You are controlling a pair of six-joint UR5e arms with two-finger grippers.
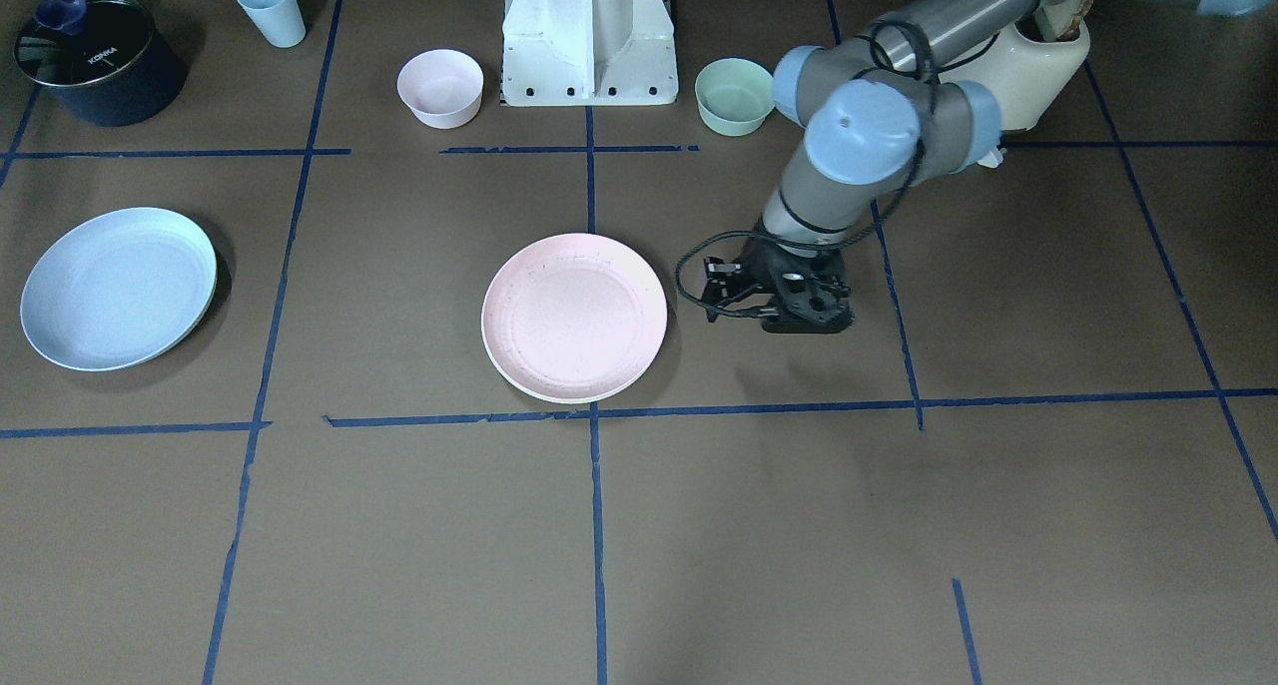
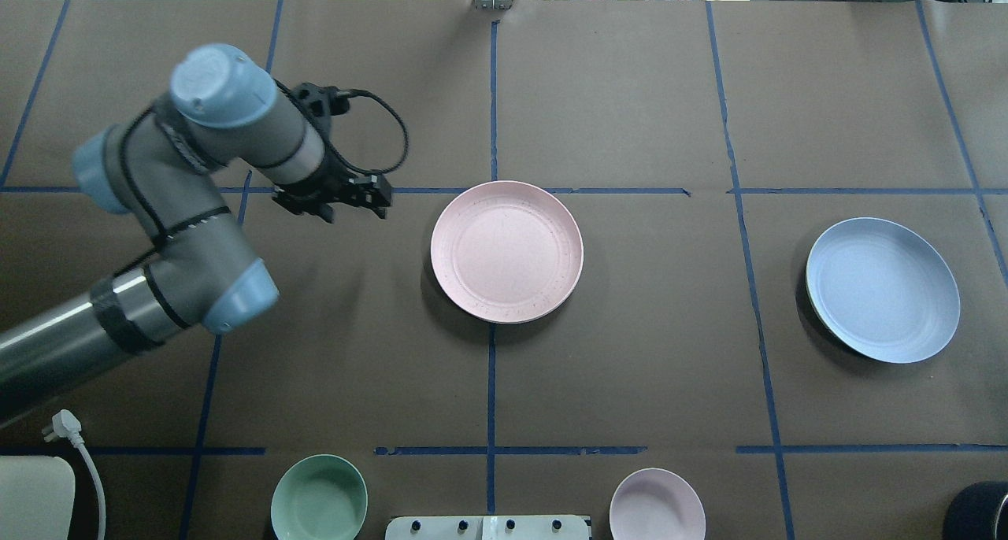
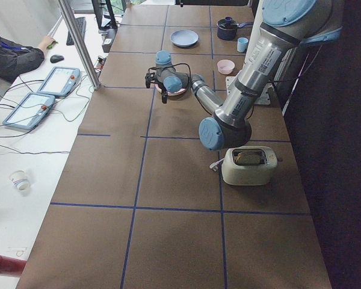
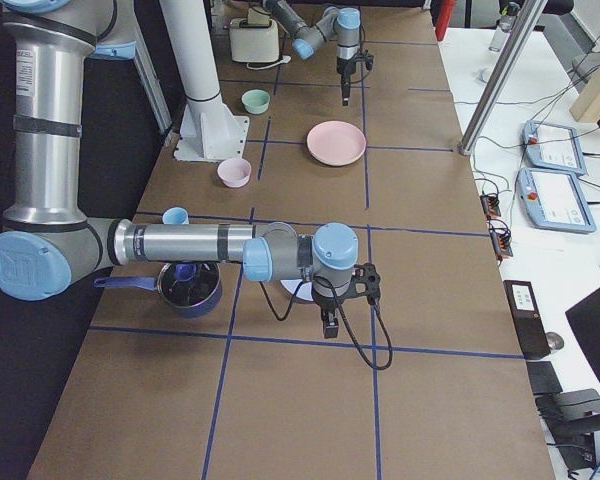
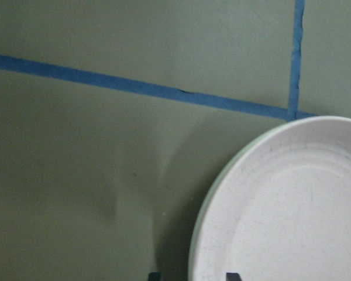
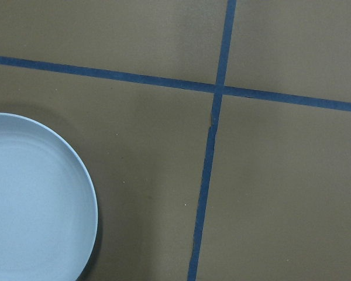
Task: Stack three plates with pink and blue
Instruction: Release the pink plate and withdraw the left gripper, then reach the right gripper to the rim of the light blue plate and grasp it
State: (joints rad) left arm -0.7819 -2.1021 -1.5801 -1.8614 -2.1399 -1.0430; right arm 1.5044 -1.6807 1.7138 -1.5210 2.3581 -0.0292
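Pale pink round plastic plate (image 1: 574, 316) mid-worktop (image 1: 759, 525), seemingly atop cream-white plate (image 1: 564, 399), only its rim showing; pale blue round plate (image 1: 118, 288) well apart, unstacked. Left gripper (image 1: 794, 311) fingers released beside pink; right gripper (image 4: 325, 322) fingers: open, empty

Matt plastic pink plate (image 1: 574, 318), paper tabletop (image 1: 399, 525)

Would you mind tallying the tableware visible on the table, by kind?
Plates: 2, pink plate, blue plate
Bowls: 2, pink bowl, green bowl
Cups: 1, blue cup
Pots: 1, dark pot
Total: 6
A plate hidden beneath another cannot be ruled out.
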